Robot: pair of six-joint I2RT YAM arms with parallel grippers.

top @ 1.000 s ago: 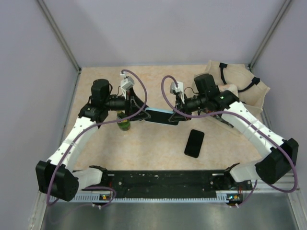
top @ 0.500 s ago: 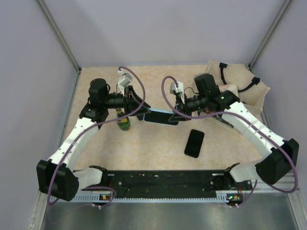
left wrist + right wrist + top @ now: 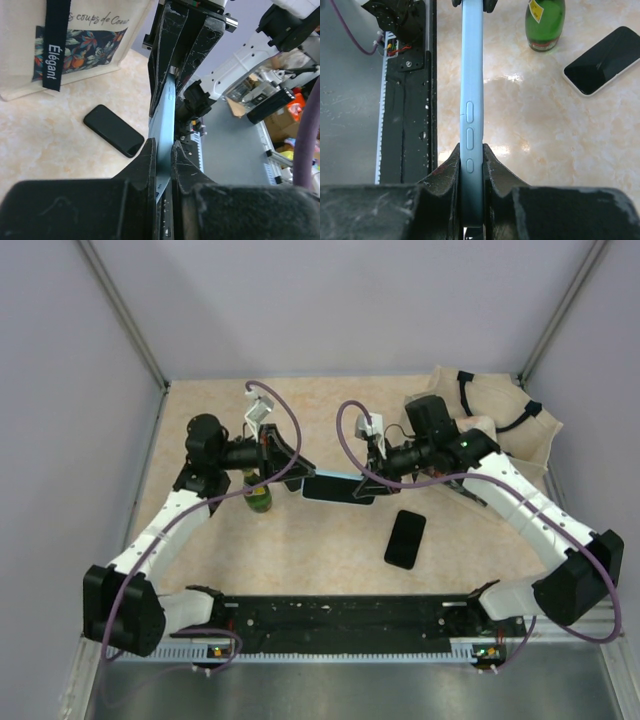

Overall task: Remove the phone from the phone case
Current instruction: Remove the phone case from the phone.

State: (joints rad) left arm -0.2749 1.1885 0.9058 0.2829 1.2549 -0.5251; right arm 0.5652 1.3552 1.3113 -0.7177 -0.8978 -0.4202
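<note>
Blue phone case (image 3: 338, 487) hangs edge-on above table (image 3: 300, 560), mid-scene. Left fingers (image 3: 145, 167) and right fingers (image 3: 447, 172) pinch opposite ends, narrow. Likely light and bendy: grip the rims. Phone (image 3: 405, 538) lies near-right, likely slick.

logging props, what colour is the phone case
The phone case is light blue, clearest in the right wrist view.

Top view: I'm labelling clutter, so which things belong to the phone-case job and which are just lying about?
In the job: light blue phone case, left gripper and right gripper both shut on it.
Lying about: black phone on the table (seemingly a spare), green bottle, tote bag.
</note>
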